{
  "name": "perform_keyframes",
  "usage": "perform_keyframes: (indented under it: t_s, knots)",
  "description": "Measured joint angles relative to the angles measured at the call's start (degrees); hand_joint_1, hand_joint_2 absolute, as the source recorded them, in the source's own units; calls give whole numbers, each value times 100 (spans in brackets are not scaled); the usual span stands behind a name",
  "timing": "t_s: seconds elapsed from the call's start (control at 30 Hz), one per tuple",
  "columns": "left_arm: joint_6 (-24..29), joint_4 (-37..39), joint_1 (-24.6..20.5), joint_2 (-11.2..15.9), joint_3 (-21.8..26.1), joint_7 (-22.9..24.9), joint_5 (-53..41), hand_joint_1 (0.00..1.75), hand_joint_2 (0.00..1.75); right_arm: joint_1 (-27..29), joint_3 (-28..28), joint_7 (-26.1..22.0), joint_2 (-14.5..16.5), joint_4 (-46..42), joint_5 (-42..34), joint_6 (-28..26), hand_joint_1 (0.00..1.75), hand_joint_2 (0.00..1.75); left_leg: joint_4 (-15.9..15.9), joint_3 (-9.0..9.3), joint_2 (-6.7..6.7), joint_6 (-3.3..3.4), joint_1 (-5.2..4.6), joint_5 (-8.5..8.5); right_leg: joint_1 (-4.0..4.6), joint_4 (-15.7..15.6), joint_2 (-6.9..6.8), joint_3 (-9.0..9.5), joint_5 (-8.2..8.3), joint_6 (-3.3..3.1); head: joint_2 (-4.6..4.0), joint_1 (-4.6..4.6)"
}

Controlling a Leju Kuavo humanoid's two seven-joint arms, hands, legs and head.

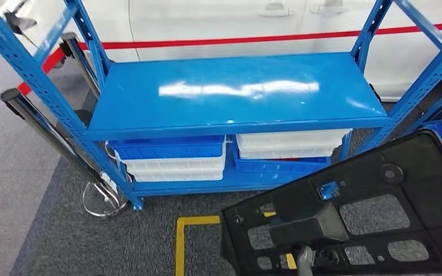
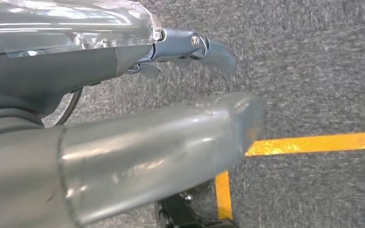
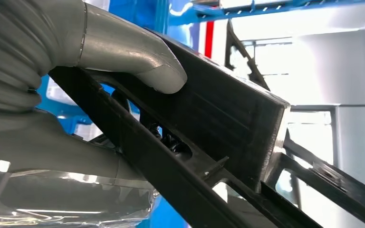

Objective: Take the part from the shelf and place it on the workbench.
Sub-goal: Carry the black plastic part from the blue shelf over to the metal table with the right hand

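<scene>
Right hand (image 3: 100, 57) grips black part (image 1: 380, 195), carried low before blue shelf (image 1: 236, 86). Left hand (image 2: 138, 156) empty, fingers apart. Risk: big panel's edge clips a shelf upright, twists loose.

No readable text, label, brand, number or sign anywhere: none on the blue shelf (image 1: 236, 86), none on the black part (image 1: 380, 207), none on the bins (image 1: 172, 158) at 7 o'clock beneath it.
</scene>
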Motion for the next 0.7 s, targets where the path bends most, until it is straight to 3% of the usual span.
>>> perform_keyframes:
  t_s: [0.07, 0.1, 0.17, 0.2, 0.23, 0.3, 0.33, 0.37, 0.43, 0.47, 0.53, 0.57, 0.63, 0.7]
  knots:
    - [1, 0, 9, 7, 0, 0, -6, 0, 0, 35, -64, 0, 28, -25, 3, 32, 175, 175, -35, -83, 21, 74, 16, 125, -17, 44, 13, -40, -58, 70, 0, -19]
    - [1, 0, 11, 7, 0, 0, -9, 0, 0, 54, -95, -1, 38, -36, 4, 43, 175, 175, -57, -148, 32, 114, 29, 202, -20, 181, 26, -93, -252, 95, 0, -5]
    - [-2, 0, 18, 7, 0, 4, -24, 0, 0, 88, -164, -1, 55, -46, 3, 103, 175, 175, -65, -310, 47, 167, 32, 334, -28, 742, 45, -240, -850, 129, 1, 23]
    - [-8, 0, 23, 8, 0, 6, -35, 0, 0, 98, -206, -1, 72, -42, -4, 167, 175, 175, -60, -397, 58, 176, 28, 390, -33, 1096, 48, -303, -1059, 144, 1, 35]
    - [-16, 0, 28, 9, 0, 7, -45, 0, 0, 108, -251, 0, 94, -31, -18, 250, 175, 175, -54, -477, 82, 177, 24, 441, -36, 1387, 47, -332, -1107, 160, 1, 40]
    - [-34, 0, 42, 13, 1, 4, -61, 0, 0, 120, -344, 1, 150, -5, -56, 443, 175, 175, -21, -629, 155, 162, 21, 531, -42, 1538, 31, -200, -806, 177, 1, 46]
    - [-38, 0, 50, 14, 2, 3, -65, 0, 0, 122, -381, 1, 179, 5, -68, 521, 175, 175, 8, -691, 201, 146, 21, 564, -44, 1314, -20, 11, -620, 175, 1, 47]
    - [-42, 0, 59, 18, 3, 3, -68, 0, 0, 121, -407, 2, 205, 12, -75, 577, 175, 175, 49, -745, 239, 125, 13, 585, -38, 939, -125, 301, -540, 165, 1, 49]
    - [-43, 0, 72, 26, 5, 2, -68, 0, 0, 110, -434, 3, 256, 14, -78, 626, 175, 175, 143, -812, 327, 73, -8, 609, -3, 165, -312, 807, -661, 98, 1, 52]
    - [-43, 0, 73, 31, 6, 1, -68, 0, 0, 104, -439, 3, 276, 14, -79, 633, 175, 175, 177, -834, 375, 44, -19, 621, 14, -55, -340, 921, -763, 50, 1, 55]
    - [-45, 0, 66, 35, 10, 1, -69, 0, 0, 118, -458, 4, 311, 16, -81, 640, 175, 175, 208, -865, 475, -24, -18, 647, 13, -182, -237, 915, -803, -65, 1, 50]
    - [-46, 0, 63, 35, 11, 0, -70, 0, 0, 129, -470, 4, 327, 19, -81, 642, 175, 175, 256, -891, 450, -64, -7, 601, 6, -195, -181, 886, -772, -119, 0, 42]
    - [-48, 0, 70, 40, 19, -1, -70, 0, 0, 142, -492, 4, 358, 24, -81, 645, 175, 175, 649, -1036, 259, -131, 22, 276, -6, -213, -79, 822, -691, -210, 1, 25]
    - [-48, 0, 89, 56, 36, -1, -67, 0, 0, 140, -506, 3, 384, 38, -70, 651, 175, 175, 1382, -1286, 68, -169, 39, -170, 10, -201, 28, 747, -631, -247, 1, 17]
